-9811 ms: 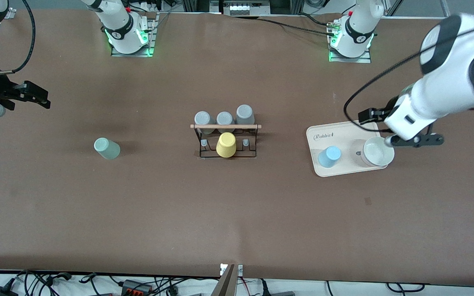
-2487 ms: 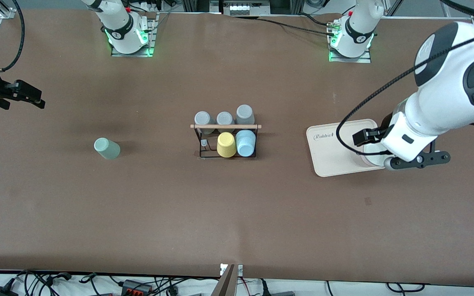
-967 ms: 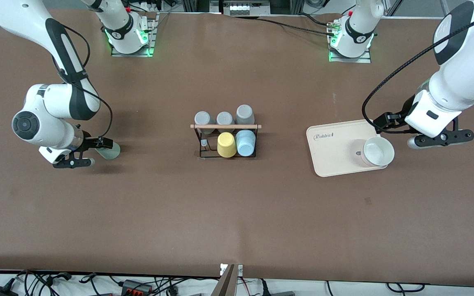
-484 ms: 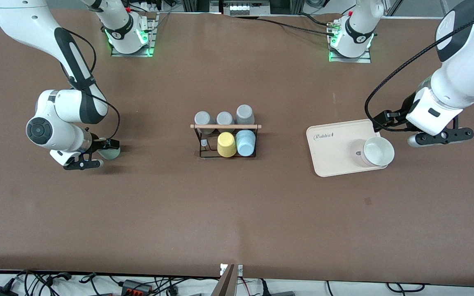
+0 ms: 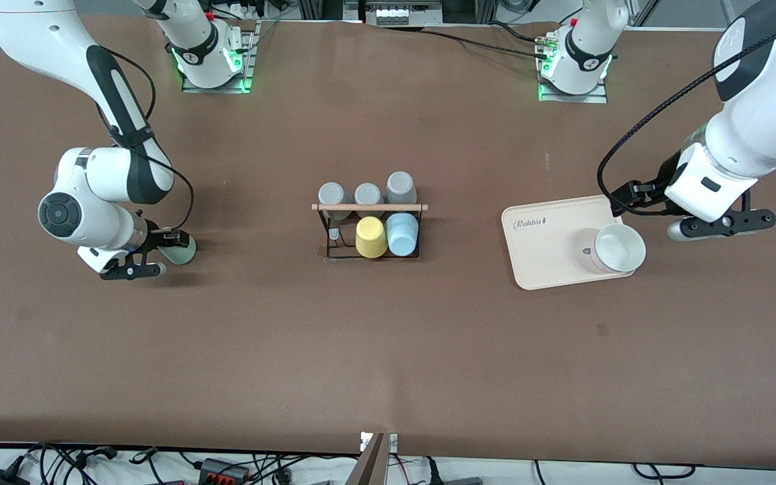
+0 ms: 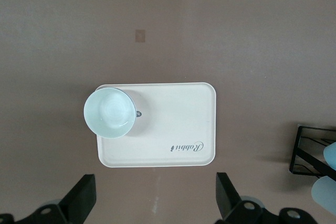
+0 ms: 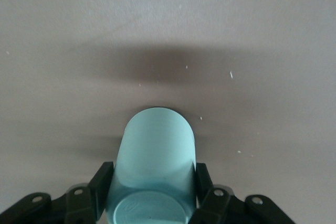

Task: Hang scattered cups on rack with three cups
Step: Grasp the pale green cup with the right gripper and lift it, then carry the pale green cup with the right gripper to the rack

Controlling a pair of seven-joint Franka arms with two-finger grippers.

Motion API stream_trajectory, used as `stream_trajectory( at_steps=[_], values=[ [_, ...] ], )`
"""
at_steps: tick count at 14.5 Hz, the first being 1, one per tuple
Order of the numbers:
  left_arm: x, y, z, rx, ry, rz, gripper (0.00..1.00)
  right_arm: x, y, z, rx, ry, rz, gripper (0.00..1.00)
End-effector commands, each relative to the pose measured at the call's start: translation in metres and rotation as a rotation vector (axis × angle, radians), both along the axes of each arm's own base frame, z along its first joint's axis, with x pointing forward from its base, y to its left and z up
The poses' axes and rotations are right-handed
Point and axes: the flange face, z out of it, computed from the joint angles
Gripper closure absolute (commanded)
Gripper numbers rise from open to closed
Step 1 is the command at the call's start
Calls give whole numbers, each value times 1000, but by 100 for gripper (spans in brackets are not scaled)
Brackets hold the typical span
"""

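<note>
You have the table (image 5: 388,350) with the beige tray (image 5: 543,242) toward the left arm's end, a white bowl (image 5: 620,247) on it; the left gripper (image 6: 157,203) hangs over that tray, jaws spread wide and empty. The rack (image 5: 369,232) sits mid-table – grey cups (image 5: 368,194), a yellow cup (image 5: 370,237) and the light blue cup (image 5: 402,234) on its pegs. The right gripper (image 7: 152,192) is clamped on the sage green cup (image 7: 153,174) – it stands upside down toward the right arm's end
</note>
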Motion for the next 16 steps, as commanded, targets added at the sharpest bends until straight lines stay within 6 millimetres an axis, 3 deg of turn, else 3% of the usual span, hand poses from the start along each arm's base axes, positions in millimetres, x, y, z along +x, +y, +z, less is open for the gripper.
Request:
stream_trajectory(
  at_steps=[1, 4, 6, 8, 12, 16],
  values=[
    [-5, 3, 6, -16, -1, -12, 0, 18, 20, 36, 20, -11, 21, 83],
    [-4, 3, 5, -16, 0, -12, 0, 51, 80, 108, 58, 3, 72, 86],
    [-4, 4, 6, -16, -1, -10, 0, 60, 127, 138, 141, 5, 25, 86],
    [-4, 4, 5, -16, 0, -12, 0, 60, 173, 152, 153, -5, 18, 86],
    [-4, 4, 5, -16, 0, -12, 0, 37, 265, 159, 129, -12, -72, 87],
    [-4, 4, 5, -16, 2, -12, 0, 28, 323, 176, 173, -18, -144, 87]
  ],
)
